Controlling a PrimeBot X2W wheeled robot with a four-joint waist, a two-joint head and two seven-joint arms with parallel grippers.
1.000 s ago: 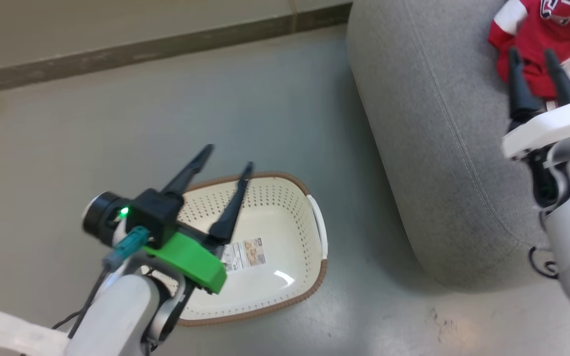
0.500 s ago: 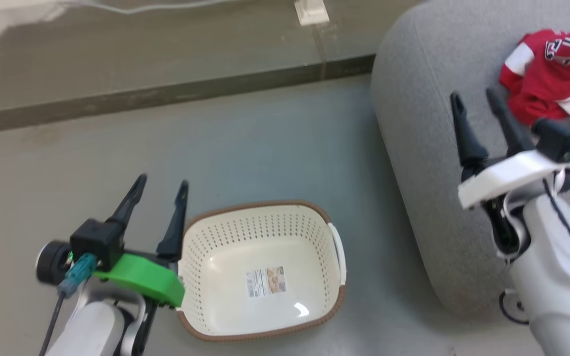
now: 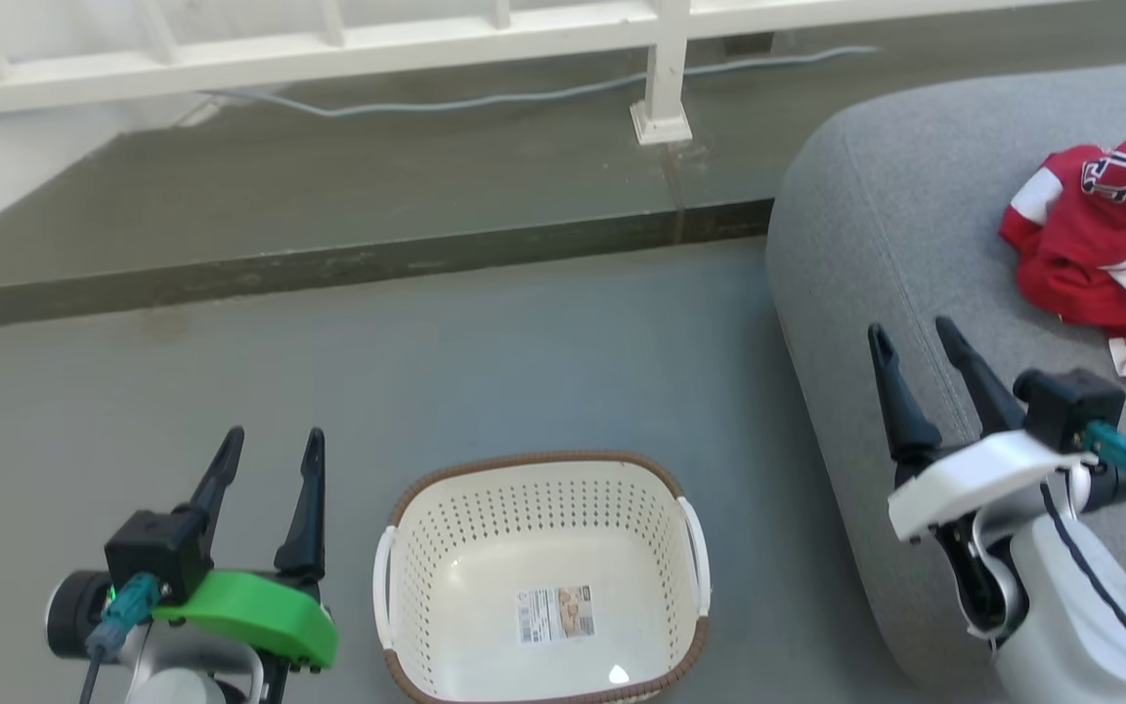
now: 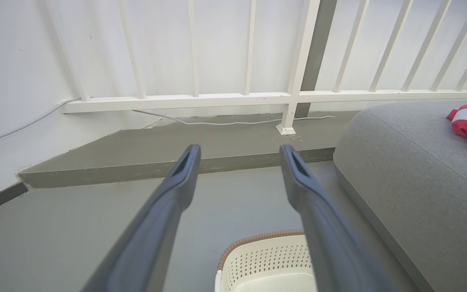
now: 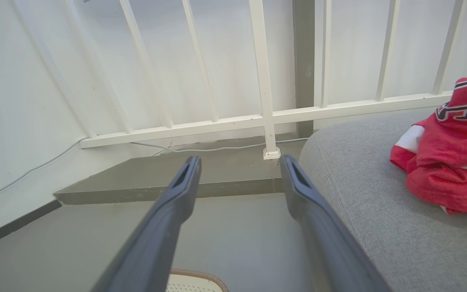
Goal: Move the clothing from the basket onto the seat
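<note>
Clothing (image 3: 1101, 244) lay crumpled on seat (image 3: 876, 244), well apart from basket (image 3: 534, 508) on floor (image 3: 543, 342). Left hand (image 3: 274, 436) released, fingers spread, just beside basket. Right hand (image 3: 911, 329) likewise released, above seat edge.

This looks like a home's living space: a grey upholstered seat (image 3: 866, 244), a laundry basket (image 3: 534, 508) on smooth floor (image 3: 475, 372), white railing (image 3: 666, 68) behind.
</note>
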